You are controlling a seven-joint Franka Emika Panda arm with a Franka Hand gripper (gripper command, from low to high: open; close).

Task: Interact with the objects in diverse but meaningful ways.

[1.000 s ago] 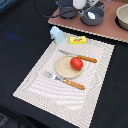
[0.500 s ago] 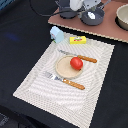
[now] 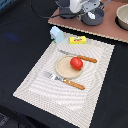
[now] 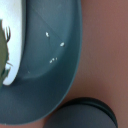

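Grey frying pan (image 3: 93, 18) sits at twelve o'clock under my gripper (image 3: 84, 7); whether its pincer is open or closed, I cannot tell.

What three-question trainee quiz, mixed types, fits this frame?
1. True or false: the red tomato sits on the round beige plate.
2. Which item lies nearest the pale blue cup? A) flat yellow packet B) wooden-handled fork C) wooden-handled knife
3. What does the plate rest on?

Key: 1 true; 2 A; 3 the striped cloth placemat.
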